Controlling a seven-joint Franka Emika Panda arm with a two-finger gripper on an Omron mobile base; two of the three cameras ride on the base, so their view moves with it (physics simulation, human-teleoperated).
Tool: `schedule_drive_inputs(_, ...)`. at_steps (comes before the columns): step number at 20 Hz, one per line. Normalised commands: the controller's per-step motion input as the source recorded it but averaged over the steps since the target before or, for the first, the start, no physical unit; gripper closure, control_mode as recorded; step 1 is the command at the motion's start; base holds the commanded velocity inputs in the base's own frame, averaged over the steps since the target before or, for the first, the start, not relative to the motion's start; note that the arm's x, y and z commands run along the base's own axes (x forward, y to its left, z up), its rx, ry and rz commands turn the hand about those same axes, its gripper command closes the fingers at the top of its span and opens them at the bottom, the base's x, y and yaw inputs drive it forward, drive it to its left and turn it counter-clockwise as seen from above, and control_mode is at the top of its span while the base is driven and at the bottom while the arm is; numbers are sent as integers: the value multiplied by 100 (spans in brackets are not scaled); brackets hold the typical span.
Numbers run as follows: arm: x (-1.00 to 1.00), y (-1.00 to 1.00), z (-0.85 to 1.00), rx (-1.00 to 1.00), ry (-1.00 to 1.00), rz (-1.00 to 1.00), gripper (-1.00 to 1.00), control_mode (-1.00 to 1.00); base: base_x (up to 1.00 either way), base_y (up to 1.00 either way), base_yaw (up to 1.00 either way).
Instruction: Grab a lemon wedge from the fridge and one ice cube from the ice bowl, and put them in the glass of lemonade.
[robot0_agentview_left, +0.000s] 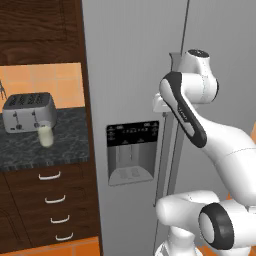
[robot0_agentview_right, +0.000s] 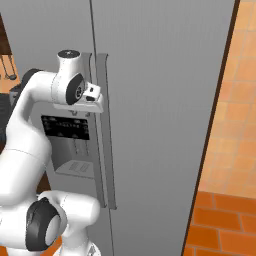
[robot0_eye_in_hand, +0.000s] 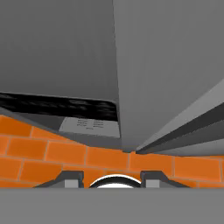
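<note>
A: Left base view?
B: Fridge (robot0_agentview_left: 130, 75) is grey, doors shut; glass of lemonade (robot0_agentview_left: 46, 135) stands beside toaster (robot0_agentview_left: 29, 111).
A: Right base view?
B: Gripper (robot0_agentview_right: 94, 95) sits at the handle (robot0_agentview_right: 102, 130).
A: Hand view?
B: Fingertips (robot0_eye_in_hand: 72, 179) parted; whether they grip anything cannot be determined.

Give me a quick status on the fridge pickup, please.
Gripper at the fridge handles, grip unclear. Doors shut, no wedge seen. Glass waits by the toaster.
</note>
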Motion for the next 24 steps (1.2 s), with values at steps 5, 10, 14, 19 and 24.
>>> schedule_drive_inputs(5, -35, 0, 0, 0, 0, 0, -100, -100, 0, 0, 0)
schedule_drive_inputs(10, -69, 0, -19, 4, 0, -1, -100, -100, 0, 0, 0)
schedule_drive_inputs(14, -68, 0, -41, 3, 1, 0, -100, -100, 0, 0, 0)
schedule_drive_inputs(19, -9, 6, -6, 0, 1, 0, -100, 100, -26, 72, 1)
schedule_drive_inputs(24, 0, 0, 0, 0, 0, 0, -100, 100, -2, 100, 0)
